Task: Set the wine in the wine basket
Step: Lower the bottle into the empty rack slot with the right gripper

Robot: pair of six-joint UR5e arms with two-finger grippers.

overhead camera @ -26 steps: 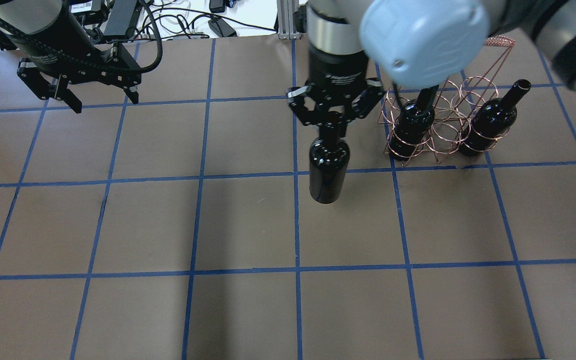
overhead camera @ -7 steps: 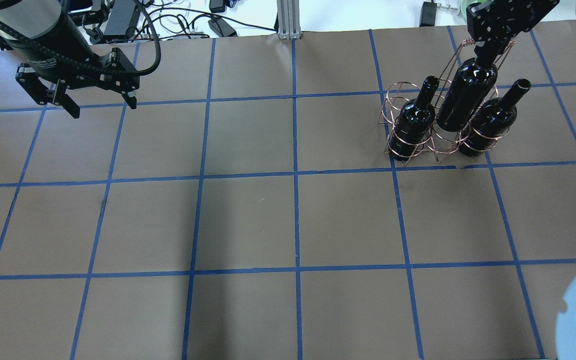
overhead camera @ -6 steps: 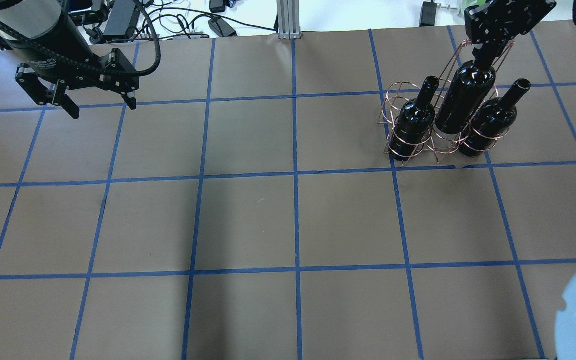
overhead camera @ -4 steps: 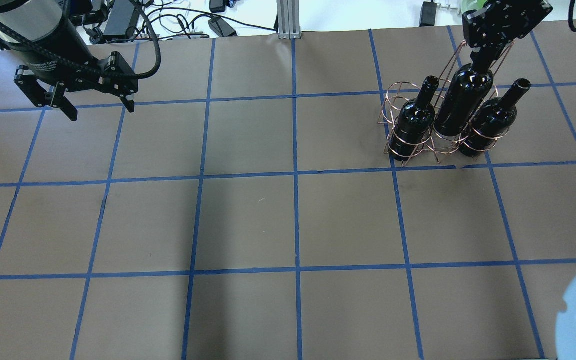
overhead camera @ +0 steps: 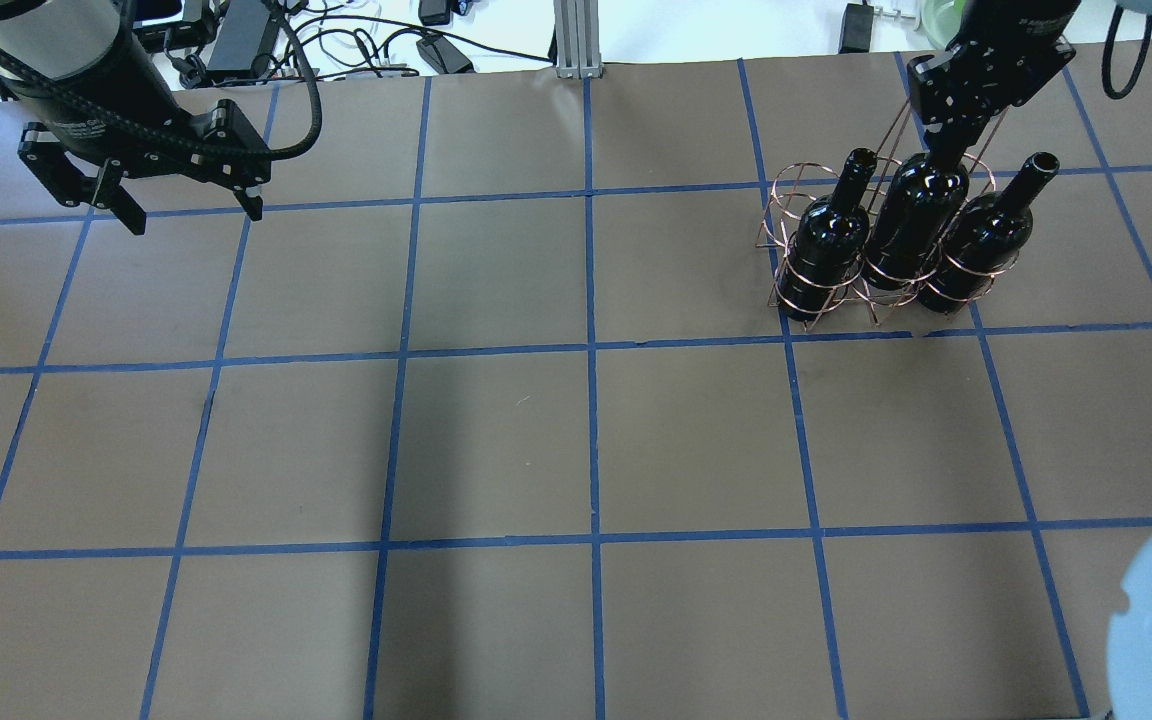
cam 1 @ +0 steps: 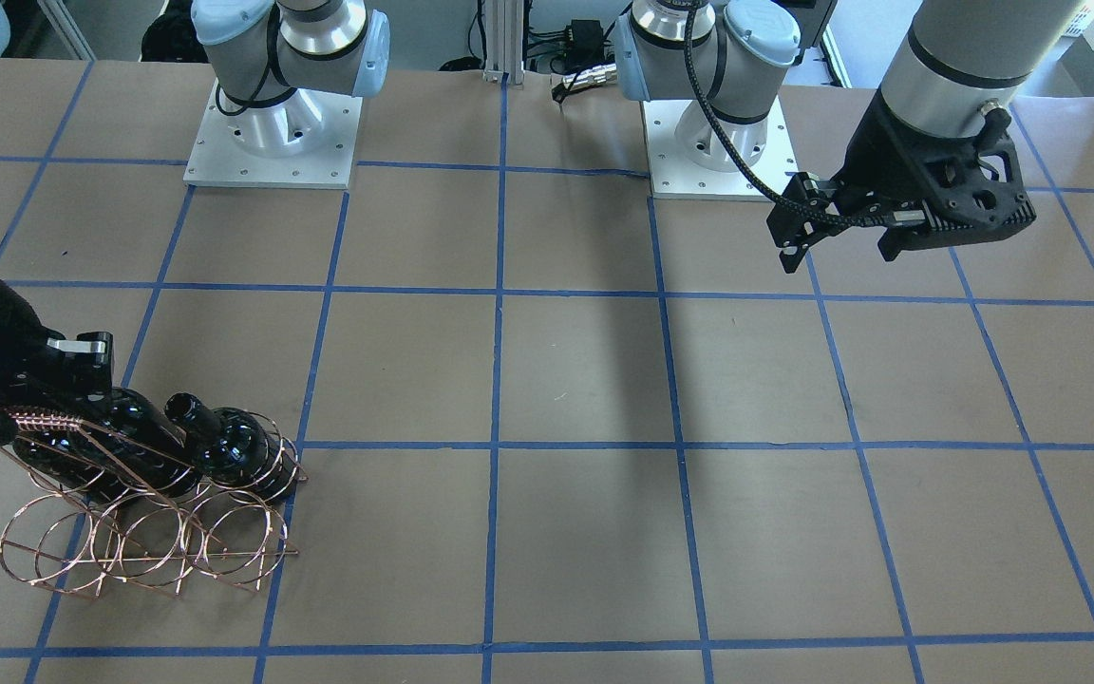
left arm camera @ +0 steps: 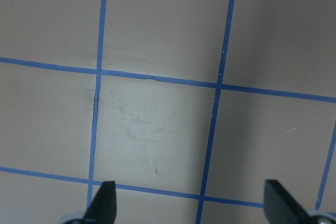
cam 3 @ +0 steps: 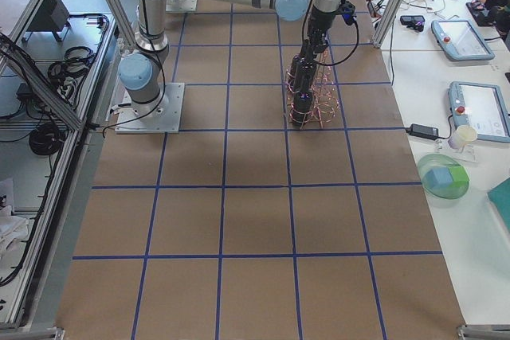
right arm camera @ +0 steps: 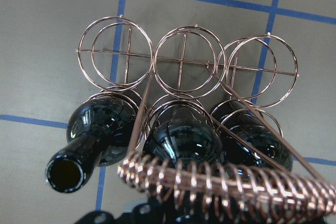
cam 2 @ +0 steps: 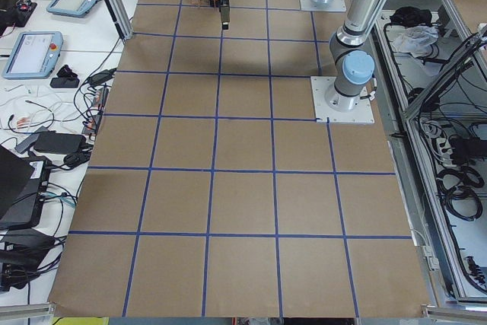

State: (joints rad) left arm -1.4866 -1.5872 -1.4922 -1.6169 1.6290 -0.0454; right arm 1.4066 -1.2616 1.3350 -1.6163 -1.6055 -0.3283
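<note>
Brown paper surface [overhead camera: 496, 440] gridded with blue tape carries a wire basket [right arm camera: 181, 61]. Right tool [overhead camera: 946, 145] pinches the neck of the bottle [overhead camera: 911, 215] standing in its middle ring, between two other bottles [overhead camera: 826, 245]. Left tool [overhead camera: 192, 218] hangs spread.

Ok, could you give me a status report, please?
Right end effector shut on wine. Wine in wine basket, middle ring. Left end effector open, empty. Nothing obstructing.
</note>
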